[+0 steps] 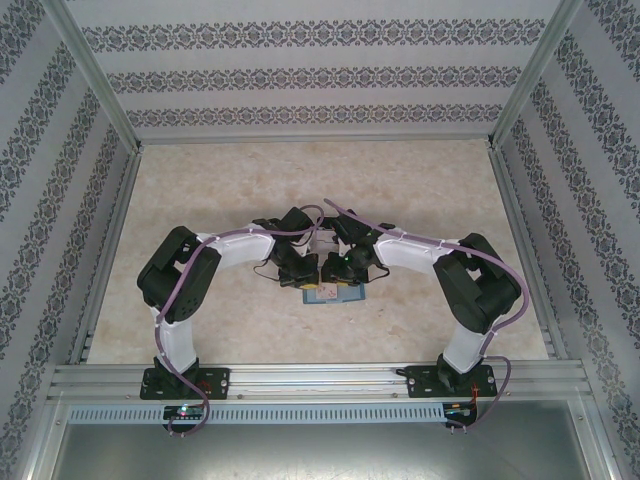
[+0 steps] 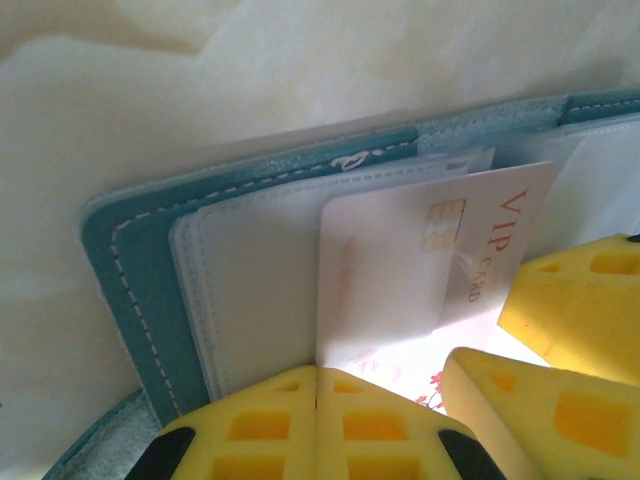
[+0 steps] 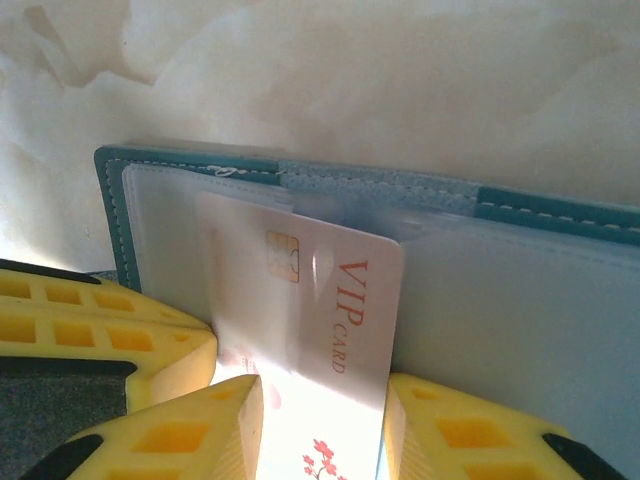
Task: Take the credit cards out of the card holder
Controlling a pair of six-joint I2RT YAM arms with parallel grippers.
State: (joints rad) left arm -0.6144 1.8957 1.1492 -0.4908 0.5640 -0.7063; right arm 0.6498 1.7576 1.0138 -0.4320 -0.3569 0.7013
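1. The teal-blue stitched folding card holder (image 1: 336, 293) lies open on the beige marbled tabletop (image 1: 240, 190). It sits just toward 6 o'clock from the table's middle, under both wrists.
2. In the right wrist view its pale grey-blue inner panels with clear sleeves face up, and the teal edge runs along the 12 o'clock side.
3. A white plastic card with a gold chip and red "VIP CARD" lettering (image 3: 320, 290) sticks out of a sleeve near the fold. Its chip end points toward 12 o'clock and its flower-printed end toward 6 o'clock.
4. The right gripper (image 3: 322, 400) has its yellow foam fingers part-way closed. One pad is at the card's 9 o'clock long edge and the other at its 3 o'clock edge, straddling the flowered end.
5. The left gripper (image 2: 317, 400) has its yellow fingers pressed fully together. Their tips rest on the holder's left panel, just beside the card's long edge.
6. In the left wrist view the right gripper's fingers (image 2: 575, 310) sit at 4 o'clock from the card.
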